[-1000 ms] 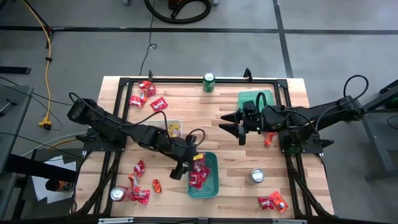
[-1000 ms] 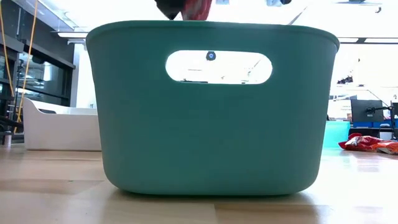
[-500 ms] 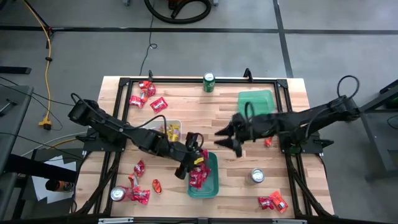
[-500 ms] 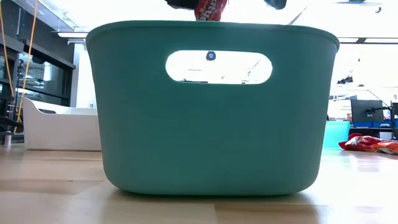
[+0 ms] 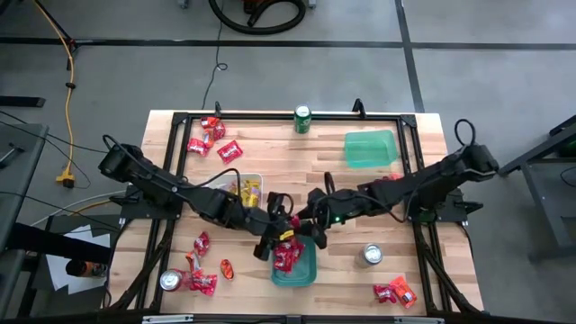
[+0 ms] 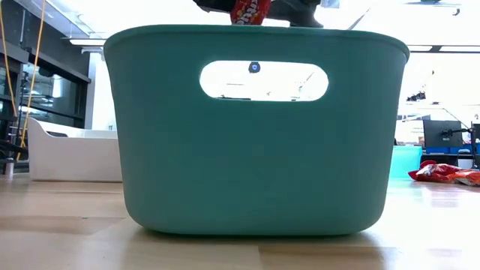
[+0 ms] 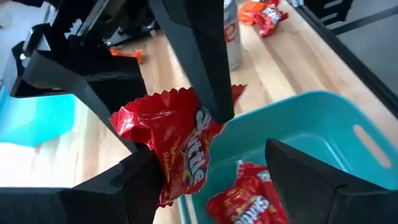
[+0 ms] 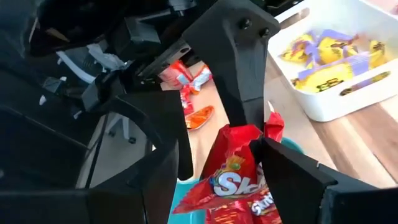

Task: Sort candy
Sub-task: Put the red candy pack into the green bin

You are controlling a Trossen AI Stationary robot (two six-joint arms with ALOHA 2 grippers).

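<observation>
A red candy packet (image 5: 290, 234) hangs above the teal bin (image 5: 310, 263), between both grippers. My left gripper (image 5: 277, 232) reaches in from the left and is open, its fingers wider apart than the packet (image 7: 171, 146). My right gripper (image 5: 315, 225) comes in from the right, with one finger against the packet and a gap to the other. More red packets (image 7: 249, 199) lie inside the bin. In the low view the packet (image 6: 251, 9) shows just over the bin's rim. My left gripper touches the packet with one finger (image 7: 140, 180) only: the packet's lower part (image 7: 165, 186) leans on that finger's inner face, and a clear gap separates it from the other finger. My right gripper is open around the packet, not pinching it, coming level from the table's right. The packet hangs on my left gripper's one finger and is lifted clear over the bin.
A white tray (image 5: 247, 187) of yellow candy sits left of the bin, and a green tray (image 5: 369, 148) at far right. A green can (image 5: 303, 118) and silver cans (image 5: 372, 255) stand about. Loose red packets lie far left (image 5: 211, 139), near left (image 5: 200, 270) and near right (image 5: 396, 292).
My right gripper has swung from beside the green tray toward the table's left and near edge, reaching the packet over the bin. My left gripper, with the packet, has shifted slightly right and toward the far edge over the bin.
</observation>
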